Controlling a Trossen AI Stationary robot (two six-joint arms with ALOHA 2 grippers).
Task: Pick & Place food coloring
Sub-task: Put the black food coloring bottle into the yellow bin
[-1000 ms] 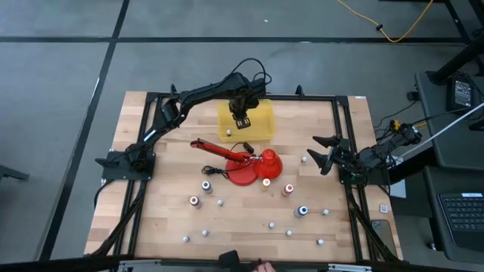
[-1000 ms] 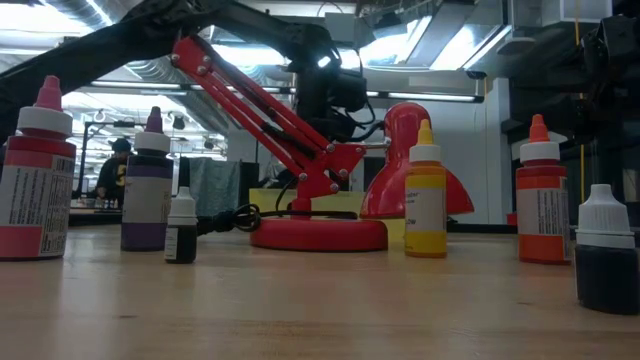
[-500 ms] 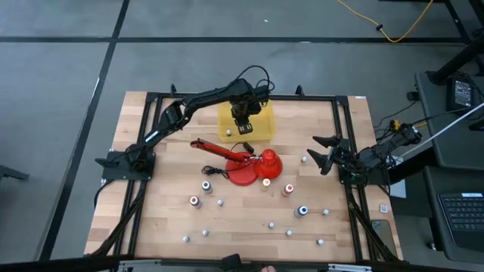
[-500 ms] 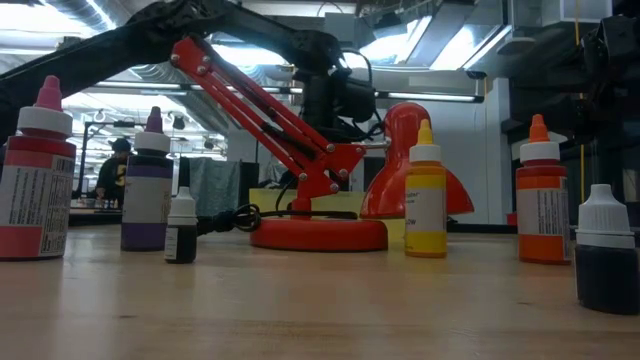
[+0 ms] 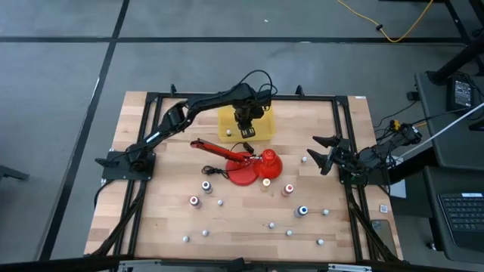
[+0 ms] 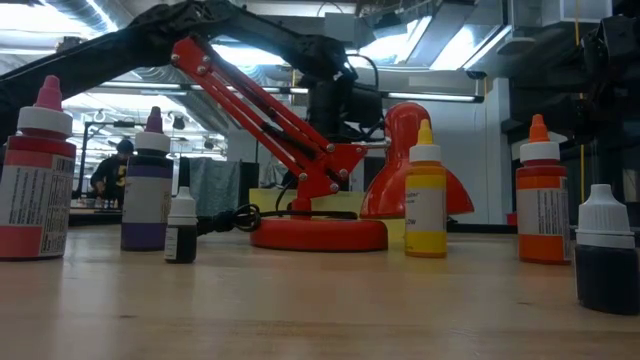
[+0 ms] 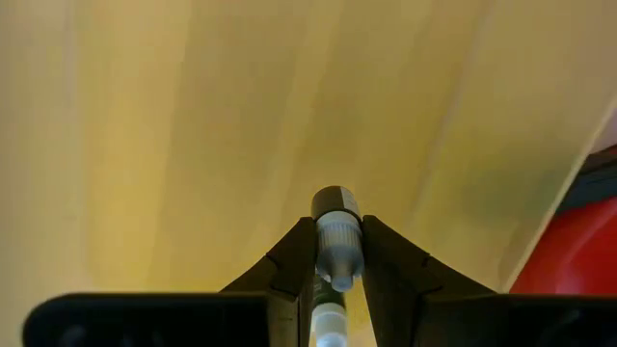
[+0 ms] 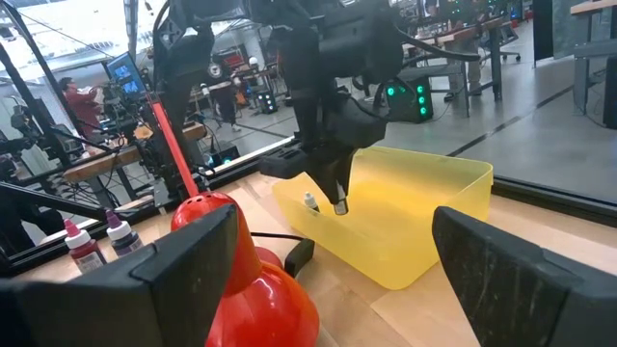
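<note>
My left gripper (image 5: 243, 130) hangs over the yellow bin (image 5: 257, 121) at the table's far side, pointing down, shut on a tiny food coloring bottle (image 7: 336, 238) with a dark body and a pale cap. Another small bottle (image 8: 310, 202) stands on the bin's floor. Purple (image 5: 206, 185), dark red (image 5: 194, 201), yellow (image 5: 266, 181), orange-red (image 5: 287, 189) and blue (image 5: 302, 211) bottles stand upright on the wood. My right gripper (image 5: 324, 151) waits open at the right edge. My left gripper pinches the bottle's pale cap (image 7: 338, 253) between its two fingers (image 7: 289, 260), coming from above and pointing down. The dark body (image 7: 335, 202) sticks out below the fingertips. The bottle hangs upright, clear of the bin's floor (image 7: 193, 145).
A big red cone-shaped lamp (image 5: 266, 160) with a long jointed arm (image 5: 215, 149) and a round base stands just near of the bin. Several tiny white-capped bottles are scattered over the near half of the table (image 5: 151, 227). People stand in the room behind.
My left gripper has gone a little toward the table's near and right edges over the yellow bin and sunk lower. It has stayed shut on the small bottle, which has kept upright.
</note>
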